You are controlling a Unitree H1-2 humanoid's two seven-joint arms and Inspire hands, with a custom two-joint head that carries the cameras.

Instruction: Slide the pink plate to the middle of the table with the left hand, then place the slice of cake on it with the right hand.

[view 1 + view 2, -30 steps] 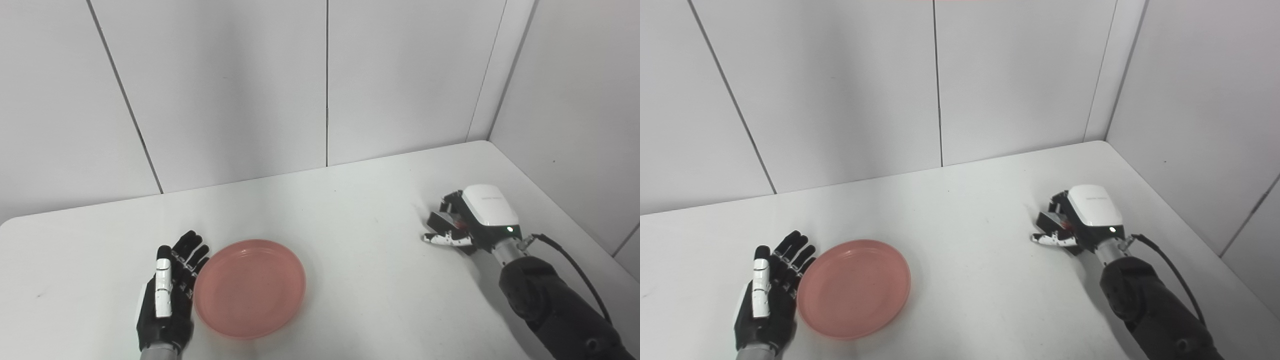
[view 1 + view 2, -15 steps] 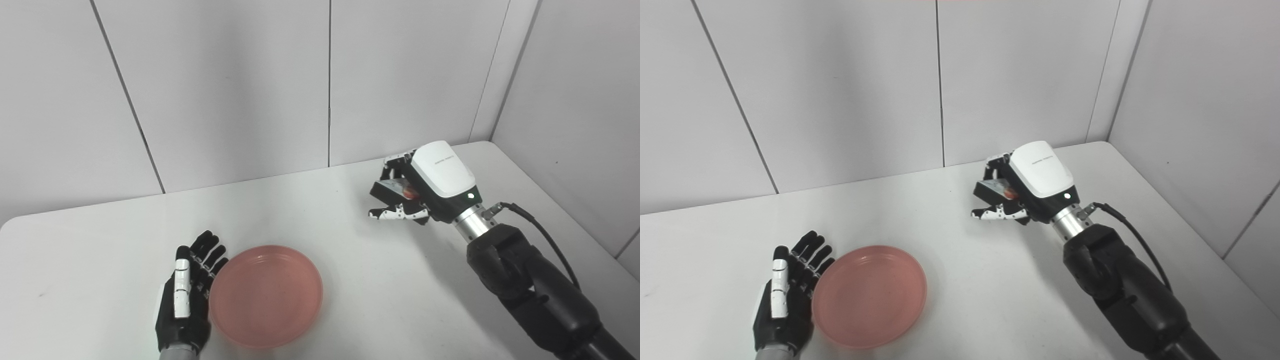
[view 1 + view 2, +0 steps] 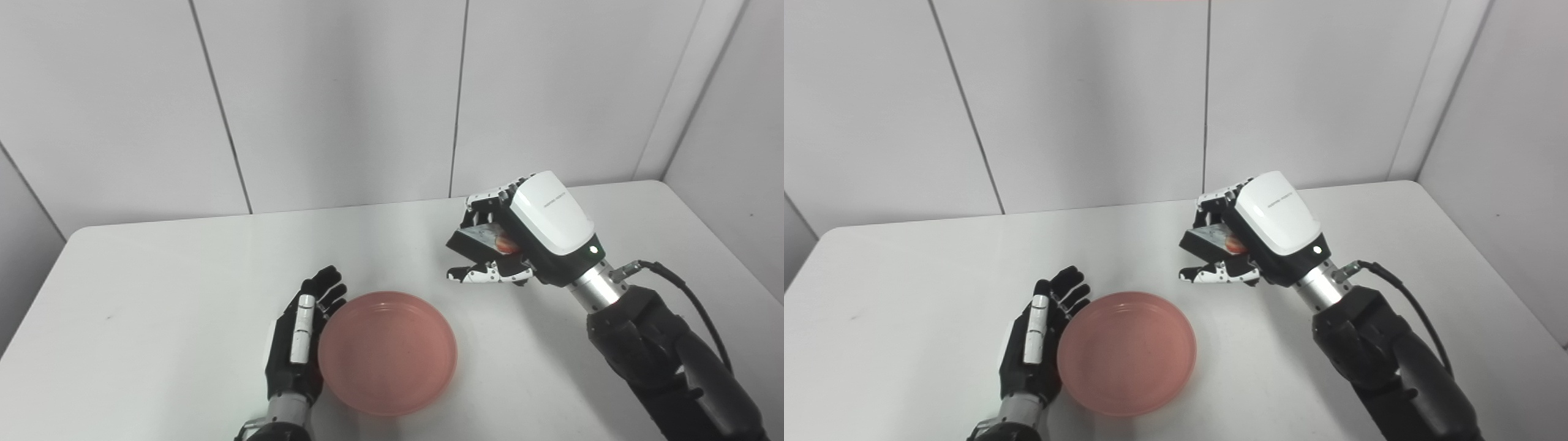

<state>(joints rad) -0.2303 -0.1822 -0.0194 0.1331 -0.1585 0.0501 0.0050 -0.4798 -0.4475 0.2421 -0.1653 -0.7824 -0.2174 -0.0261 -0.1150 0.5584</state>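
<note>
left hand (image 3: 299, 346) is resting on its side on the white table (image 3: 153, 294), fingers straight and close together, palm edge pressing against the left rim of the pink plate (image 3: 387, 352). it is gripping nothing, just touching the plate's side.

the plate is sitting flat on the table, near the front edge and roughly mid-width. nothing is sitting in it.

right hand (image 3: 1240, 245) is hanging in the air above the table, up and to the right of the plate, well apart from it. its fingers are curling round the slice of cake (image 3: 1213, 237) from above while the thumb is sticking out underneath, so the slice is being pinched between them. the slice is showing as a dark wedge with a pale top face and a red bit at the palm end. it is tilting, with the narrow end pointing toward the left hand's side. most of it is hiding behind the fingers (image 3: 484, 202) and the white back shell of the hand, so the exact contact points aren't clear.

right forearm is coming in from the bottom right corner, with a black cable (image 3: 692, 300) looping off the wrist.

grey panelled wall (image 3: 343, 98) is standing behind the table.
</note>
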